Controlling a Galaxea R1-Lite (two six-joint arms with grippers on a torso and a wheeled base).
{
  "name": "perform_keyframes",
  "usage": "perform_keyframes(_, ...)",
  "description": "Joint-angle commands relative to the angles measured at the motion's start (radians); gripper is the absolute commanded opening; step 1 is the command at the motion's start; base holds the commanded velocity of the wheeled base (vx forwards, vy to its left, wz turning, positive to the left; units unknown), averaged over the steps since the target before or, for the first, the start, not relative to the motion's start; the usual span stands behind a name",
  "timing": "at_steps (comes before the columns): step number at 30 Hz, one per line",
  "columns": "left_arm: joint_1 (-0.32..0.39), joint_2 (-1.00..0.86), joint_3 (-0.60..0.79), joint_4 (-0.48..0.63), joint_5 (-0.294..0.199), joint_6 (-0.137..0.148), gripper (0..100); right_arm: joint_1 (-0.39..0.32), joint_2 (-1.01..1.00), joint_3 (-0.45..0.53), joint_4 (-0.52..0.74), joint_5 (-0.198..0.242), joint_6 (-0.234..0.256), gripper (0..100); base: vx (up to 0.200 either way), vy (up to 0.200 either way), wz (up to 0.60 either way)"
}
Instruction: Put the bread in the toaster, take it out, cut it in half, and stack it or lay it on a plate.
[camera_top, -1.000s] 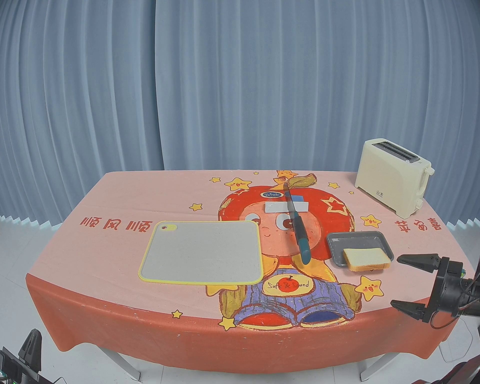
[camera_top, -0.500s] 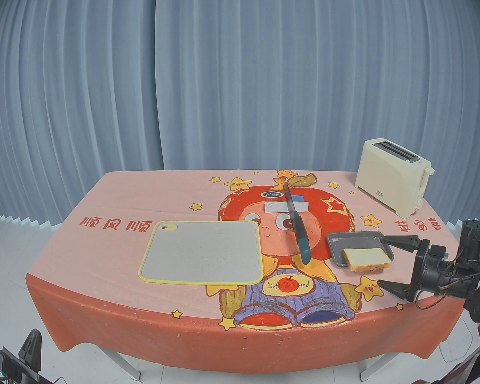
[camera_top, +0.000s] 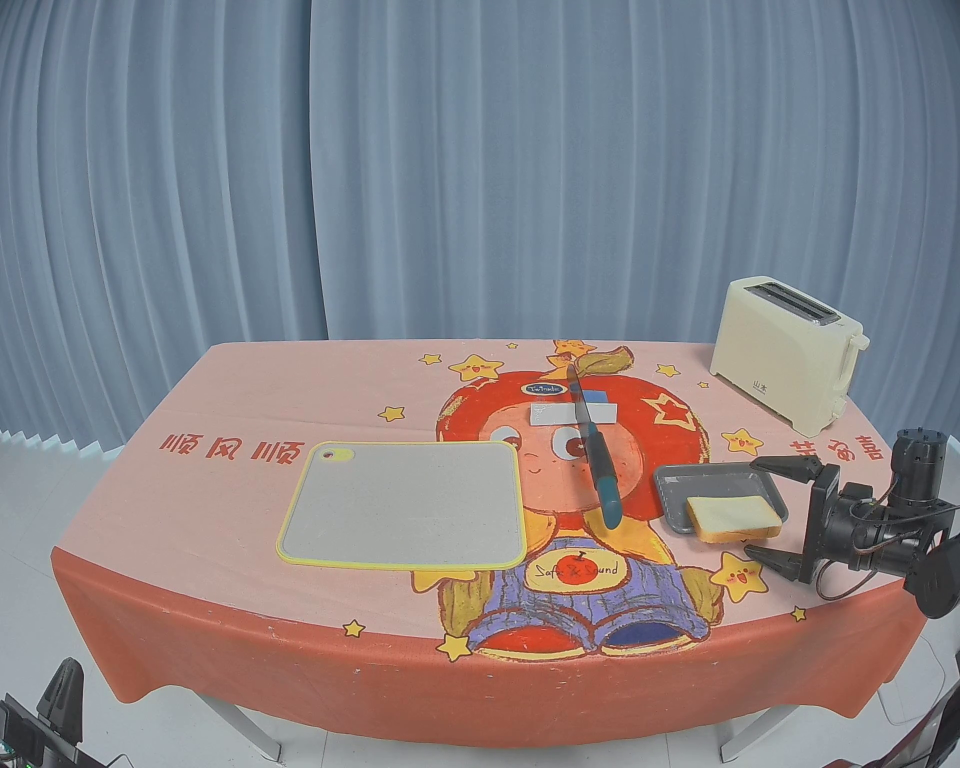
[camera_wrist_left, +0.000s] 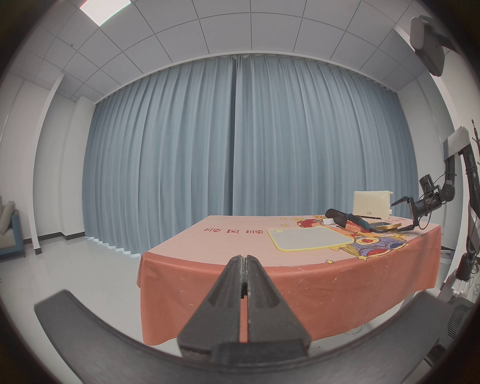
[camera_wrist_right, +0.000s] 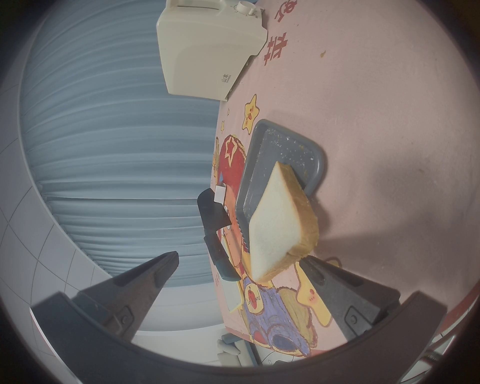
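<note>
Bread slice (camera_top: 733, 517) lies on the grey tray's (camera_top: 715, 480) near edge, overhanging it. Right gripper (camera_top: 753, 507) sits just beside it, jaws spread wide. Left gripper (camera_wrist_left: 243, 280), well away from the table (camera_top: 250, 420), is pressed closed.

- A pleated blue-grey curtain (camera_top: 480, 170) hung across the whole back of the room, reaching the floor.
- The floor (camera_wrist_left: 75, 270) was pale and glossy.
- A tiled ceiling (camera_wrist_left: 250, 30) carried a lit panel (camera_wrist_left: 102, 7).
- A white side wall (camera_wrist_left: 50, 165) met the curtain.
- An orange cartoon-print tablecloth (camera_top: 250, 400) covered the table.
</note>
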Motion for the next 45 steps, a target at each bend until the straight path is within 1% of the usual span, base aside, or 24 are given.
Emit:
perform_keyframes(1,0.001,-0.016,0.018,-0.001,0.001,0.000,0,-0.007,0.012,-0.010,0.001,0.001,0.002,100,0.000,0.000,0.00)
perform_keyframes(7,0.001,-0.016,0.018,-0.001,0.001,0.000,0,-0.013,0.035,-0.025,0.001,0.000,0.002,100,0.000,0.000,0.00)
perform_keyframes(8,0.001,-0.016,0.018,0.000,0.001,0.000,0,-0.013,0.036,-0.027,0.001,0.000,0.003,0,0.000,0.000,0.00)
perform_keyframes(15,0.001,-0.016,0.018,0.000,0.001,0.000,0,-0.025,0.085,-0.025,0.002,0.000,0.003,0,0.000,0.000,0.00)
perform_keyframes(21,0.001,-0.016,0.018,-0.001,0.001,0.000,0,-0.021,0.131,-0.011,0.001,-0.002,0.000,0,0.000,0.000,0.00)
perform_keyframes(25,0.001,-0.016,0.018,0.000,0.001,-0.002,0,-0.025,0.105,-0.019,0.001,-0.005,0.002,0,0.000,0.000,0.00)
perform_keyframes(31,0.001,-0.016,0.018,0.000,0.001,0.000,0,-0.025,-0.016,-0.028,0.002,-0.013,-0.003,0,0.000,0.000,0.00)
perform_keyframes(34,0.001,-0.016,0.018,-0.001,0.001,-0.002,0,-0.018,-0.065,-0.050,0.011,-0.013,-0.004,0,0.000,0.000,0.00)
perform_keyframes(39,0.001,-0.016,0.018,0.000,0.001,-0.002,0,0.001,-0.070,-0.060,0.004,-0.014,-0.015,0,0.000,0.000,0.00)
perform_keyframes(41,0.001,-0.016,0.018,0.000,0.001,0.000,0,0.005,-0.077,-0.063,0.004,-0.013,-0.037,0,0.000,0.000,0.00)
perform_keyframes(42,0.001,-0.016,0.018,0.000,0.001,0.000,0,0.007,-0.080,-0.065,0.004,-0.013,-0.055,0,0.000,0.000,0.00)
perform_keyframes(45,0.001,-0.016,0.018,0.000,0.001,0.000,0,0.028,-0.080,-0.076,0.011,-0.011,-0.138,0,0.000,0.000,0.00)
